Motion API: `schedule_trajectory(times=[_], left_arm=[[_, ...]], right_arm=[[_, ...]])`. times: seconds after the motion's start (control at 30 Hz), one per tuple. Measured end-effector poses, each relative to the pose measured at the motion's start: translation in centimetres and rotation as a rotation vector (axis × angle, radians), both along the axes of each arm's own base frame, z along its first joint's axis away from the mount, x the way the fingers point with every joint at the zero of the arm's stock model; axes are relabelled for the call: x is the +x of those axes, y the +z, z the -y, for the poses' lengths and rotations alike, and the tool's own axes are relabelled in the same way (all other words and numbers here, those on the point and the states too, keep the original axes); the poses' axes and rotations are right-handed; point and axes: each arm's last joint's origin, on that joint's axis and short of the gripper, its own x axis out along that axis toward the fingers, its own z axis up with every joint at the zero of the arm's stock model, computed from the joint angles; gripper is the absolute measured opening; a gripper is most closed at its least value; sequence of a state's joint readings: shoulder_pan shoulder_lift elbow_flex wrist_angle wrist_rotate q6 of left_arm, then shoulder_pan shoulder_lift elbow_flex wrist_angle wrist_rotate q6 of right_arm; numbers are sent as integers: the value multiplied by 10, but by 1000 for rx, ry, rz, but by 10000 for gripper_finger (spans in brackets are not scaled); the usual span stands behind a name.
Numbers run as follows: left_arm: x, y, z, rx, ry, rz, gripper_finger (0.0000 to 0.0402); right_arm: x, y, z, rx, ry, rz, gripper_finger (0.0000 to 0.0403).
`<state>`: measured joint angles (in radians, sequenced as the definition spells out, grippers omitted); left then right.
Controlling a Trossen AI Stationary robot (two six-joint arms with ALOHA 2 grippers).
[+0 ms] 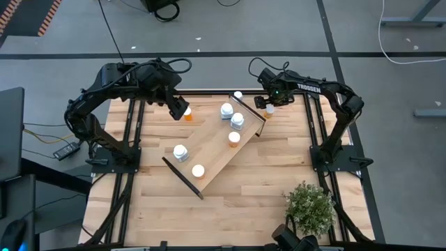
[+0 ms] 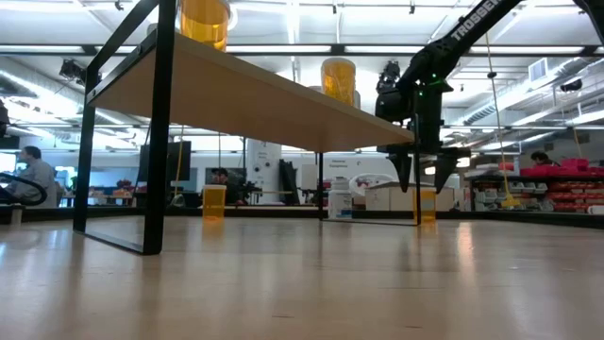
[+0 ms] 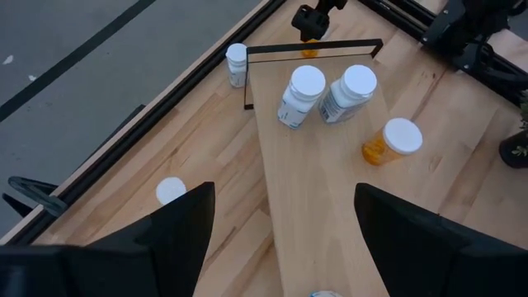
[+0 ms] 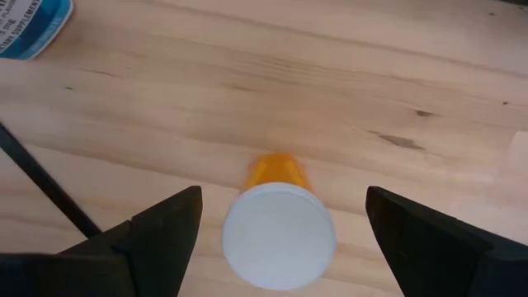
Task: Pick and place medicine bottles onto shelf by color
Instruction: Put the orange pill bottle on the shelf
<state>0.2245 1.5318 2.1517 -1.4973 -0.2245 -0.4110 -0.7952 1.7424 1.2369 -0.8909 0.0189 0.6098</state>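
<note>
The right pincer hangs with its fingers spread wide, straddling but not touching a small orange bottle with a round white cap that stands upright on the slatted light-wood counter, just outside the far dark end panel of the long light-wood shelf. In the low view the same pincer points straight down above that orange bottle. A white-bodied bottle with a white cap stands on the counter near that end of the shelf. The shelf lies diagonally across the counter and carries five bottles: two white-bodied ones side by side and an orange one toward the far end, then another white one and another orange one toward the near end. The left pincer hovers over the far left part of the counter, its fingers also wide apart and holding nothing, above a second white-capped orange bottle standing on the counter. A small green potted plant sits at the near right corner.
</note>
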Motion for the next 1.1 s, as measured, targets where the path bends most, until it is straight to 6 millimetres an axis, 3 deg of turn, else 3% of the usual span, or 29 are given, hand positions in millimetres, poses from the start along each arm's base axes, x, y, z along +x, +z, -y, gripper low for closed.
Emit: schedule_trajectory(times=[1.1], left_arm=[[0, 0, 0, -18, 24, 9, 293]], right_arm=[[4, -6, -3, 57, -40, 16, 348]])
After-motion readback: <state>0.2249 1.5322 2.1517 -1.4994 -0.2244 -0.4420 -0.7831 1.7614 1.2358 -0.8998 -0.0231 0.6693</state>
